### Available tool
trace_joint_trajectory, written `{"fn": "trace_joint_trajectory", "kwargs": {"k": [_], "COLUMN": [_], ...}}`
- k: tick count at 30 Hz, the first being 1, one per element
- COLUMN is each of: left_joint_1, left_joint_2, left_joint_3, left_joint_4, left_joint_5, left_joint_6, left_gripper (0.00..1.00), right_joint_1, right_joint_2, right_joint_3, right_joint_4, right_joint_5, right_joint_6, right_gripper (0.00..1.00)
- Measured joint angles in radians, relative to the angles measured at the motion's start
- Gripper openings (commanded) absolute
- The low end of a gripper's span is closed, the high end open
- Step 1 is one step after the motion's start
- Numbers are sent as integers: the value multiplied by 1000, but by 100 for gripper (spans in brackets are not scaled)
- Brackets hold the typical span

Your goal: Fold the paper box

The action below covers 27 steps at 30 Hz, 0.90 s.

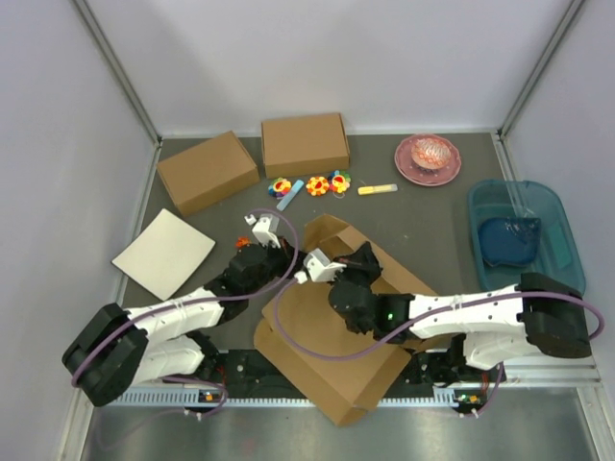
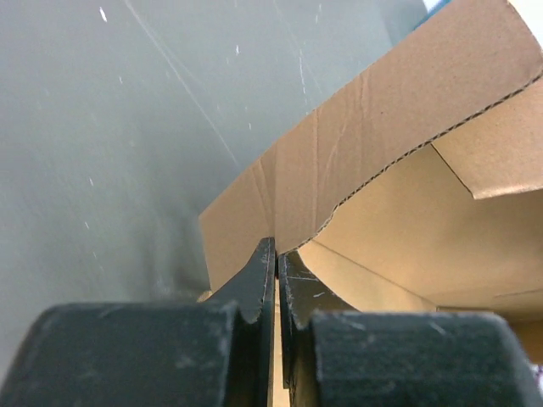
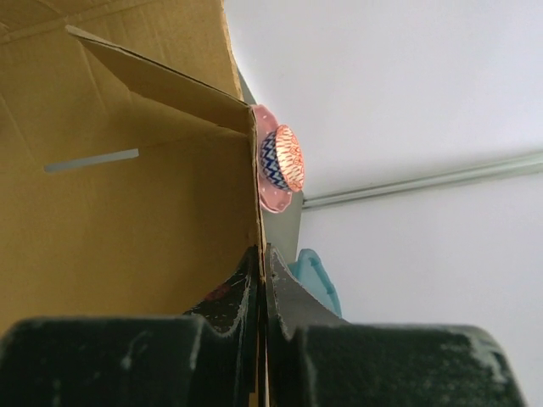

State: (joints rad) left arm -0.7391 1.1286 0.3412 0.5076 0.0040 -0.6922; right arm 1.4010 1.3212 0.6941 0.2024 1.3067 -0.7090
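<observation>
The paper box (image 1: 327, 365) is a large brown cardboard sheet lying in the middle of the table, part of it raised into flaps (image 1: 332, 235). My left gripper (image 1: 288, 279) reaches in from the left. In the left wrist view it (image 2: 277, 254) is shut on the edge of a standing cardboard flap (image 2: 356, 161). My right gripper (image 1: 370, 257) comes in from the right over the sheet. In the right wrist view it (image 3: 261, 254) is shut on the edge of an upright cardboard wall (image 3: 127, 220), which has a slot cut in it.
Two formed brown boxes (image 1: 207, 171) (image 1: 305, 144) stand at the back. An off-white board (image 1: 163, 253) lies at the left. Small flower toys (image 1: 317, 184) and a yellow stick (image 1: 377, 189) lie behind the sheet. A pink plate (image 1: 428, 158) and blue bin (image 1: 524, 230) sit at the right.
</observation>
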Motion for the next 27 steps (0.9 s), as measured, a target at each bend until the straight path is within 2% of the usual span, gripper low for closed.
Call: {"fn": "trace_joint_trajectory", "kwargs": {"k": [8,14,20,27], "left_joint_1": [49,75,78,101], "left_joint_2": [42,108,133,133], "left_joint_3": [58,58,16,24], "left_joint_4": [95,162,193,129], "left_joint_5": [-80,-94,-88,-28], "left_joint_6": [79,84,53,8], "left_gripper": [0,0,0,0], "right_joint_1": [-128,-148,-148,-148], "right_joint_2": [69,169,215,227], "right_joint_3": [50,66,45,31], "right_joint_4": [301,467,500,481], "right_joint_5": [-103,-145,-150,-149], "right_joint_6": [-266,-414,-427,-387], "right_gripper": [0,0,0,0]}}
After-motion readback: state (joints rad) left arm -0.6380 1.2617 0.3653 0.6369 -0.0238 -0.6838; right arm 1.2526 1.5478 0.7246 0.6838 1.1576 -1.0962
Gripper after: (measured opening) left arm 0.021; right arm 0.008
